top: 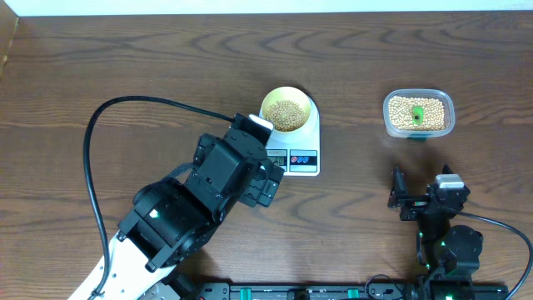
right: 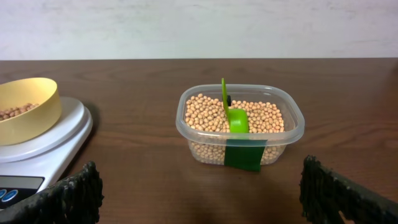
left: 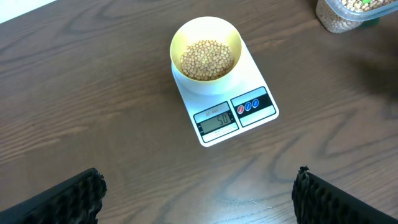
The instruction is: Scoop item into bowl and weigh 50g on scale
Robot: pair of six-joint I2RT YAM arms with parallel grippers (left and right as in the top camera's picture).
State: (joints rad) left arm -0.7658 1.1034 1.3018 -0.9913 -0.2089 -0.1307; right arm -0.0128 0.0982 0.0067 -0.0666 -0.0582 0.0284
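A pale yellow bowl [top: 287,112] holding tan beans [left: 207,59] stands on the white scale [top: 310,146]. In the left wrist view the bowl [left: 205,37] sits on the scale [left: 261,81], whose display reads 50. More beans [right: 205,115] fill a clear tub [top: 419,114] at the right, with a green scoop [right: 235,117] lying in them. My left gripper [left: 198,196] is open and empty, above the table in front of the scale. My right gripper [right: 200,190] is open and empty, in front of the tub.
The tub [right: 292,127] carries a green tape patch on its front wall. The left arm's black cable [top: 92,142] loops over the table's left side. The table's far edge [top: 266,12] runs along the top.
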